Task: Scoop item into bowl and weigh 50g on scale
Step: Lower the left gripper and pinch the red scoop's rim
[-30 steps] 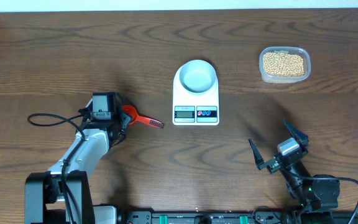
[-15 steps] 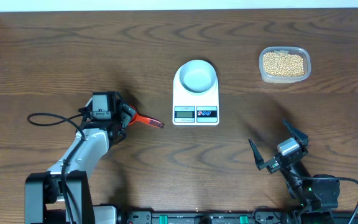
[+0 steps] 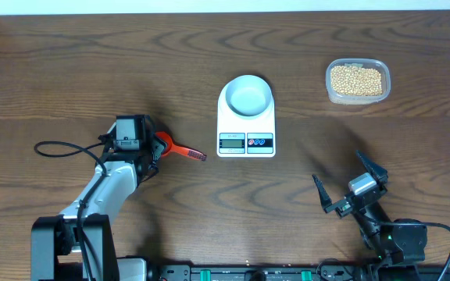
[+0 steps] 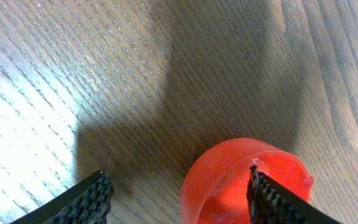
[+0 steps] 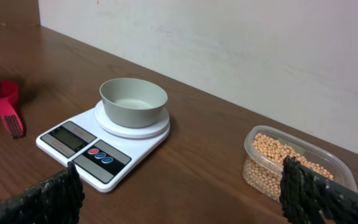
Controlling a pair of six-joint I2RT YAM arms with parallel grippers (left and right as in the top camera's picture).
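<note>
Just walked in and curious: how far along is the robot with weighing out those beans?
Barely begun. Done: the bowl sits on the scale, but empty. In hand: the left gripper stands open at the cup of the red scoop, not gripping it. Left: all the soybeans are in their clear tub, none scooped or weighed; the right gripper is open.

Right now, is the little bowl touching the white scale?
Touching. The right wrist view shows the bowl sitting right on top of the scale, with no gap under it.
</note>
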